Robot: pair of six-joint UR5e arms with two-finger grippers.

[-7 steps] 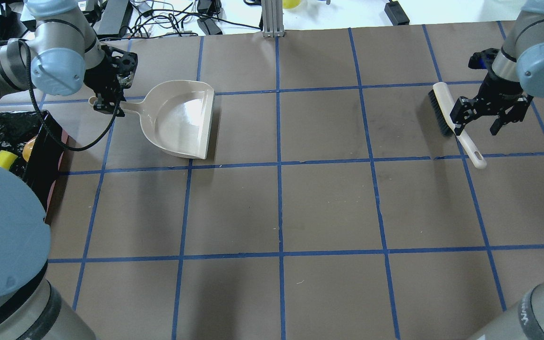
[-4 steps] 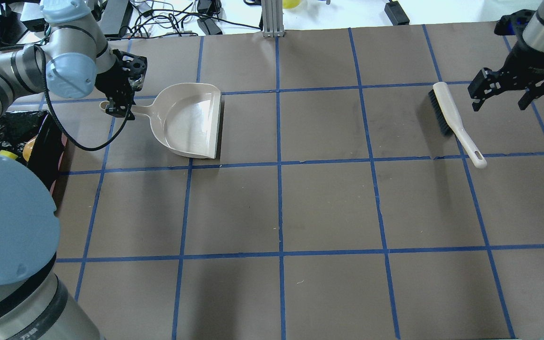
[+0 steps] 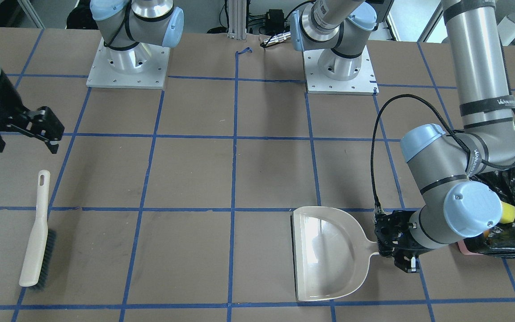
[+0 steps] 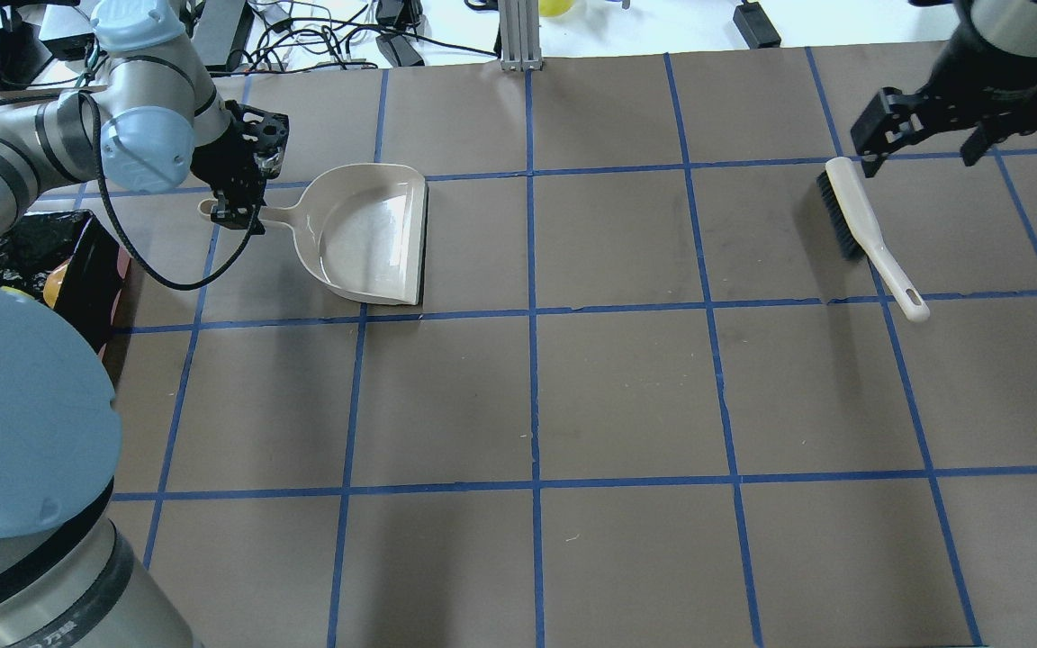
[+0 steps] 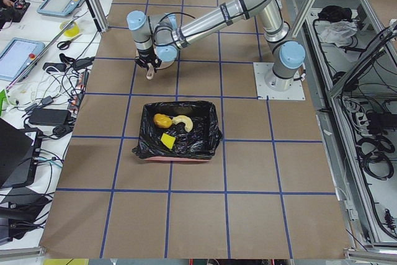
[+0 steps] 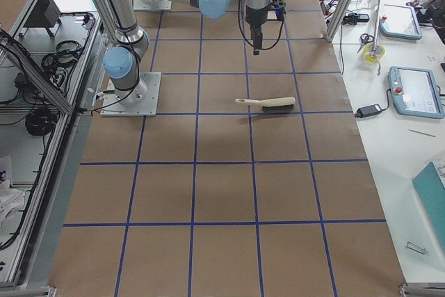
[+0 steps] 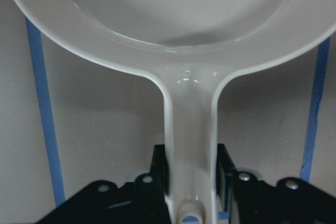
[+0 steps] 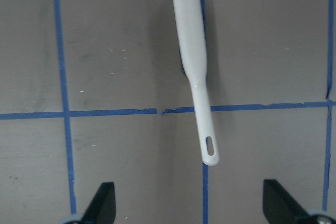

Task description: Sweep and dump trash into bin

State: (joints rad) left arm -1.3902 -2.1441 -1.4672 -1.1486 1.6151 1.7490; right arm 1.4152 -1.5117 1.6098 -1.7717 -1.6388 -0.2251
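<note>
Left claw (image 4: 232, 203): clamping the dustpan (image 4: 365, 236) handle — releasing only with it sitting flat.
Right claw (image 4: 922, 137): hanging wide, apart from brush (image 4: 850, 209).

The left pincer (image 4: 232, 209), clamped on the handle of the beige dustpan (image 4: 365, 236), now sits further toward the middle of the worktop (image 4: 626, 396) than a second ago, and the dustpan has come along with it. The pan's open lip, which slanted before, now runs nearly parallel to the blue tape lines and lies closer to the worktop's centre line. The right pincer (image 4: 922, 142), jaws spread wide, no longer straddles the handle of the brush (image 4: 850, 205); it has risen high above the brush, on its handle side. In the overhead view the left arm's near blue joint cap now covers more of the bin (image 4: 86, 261).
</note>
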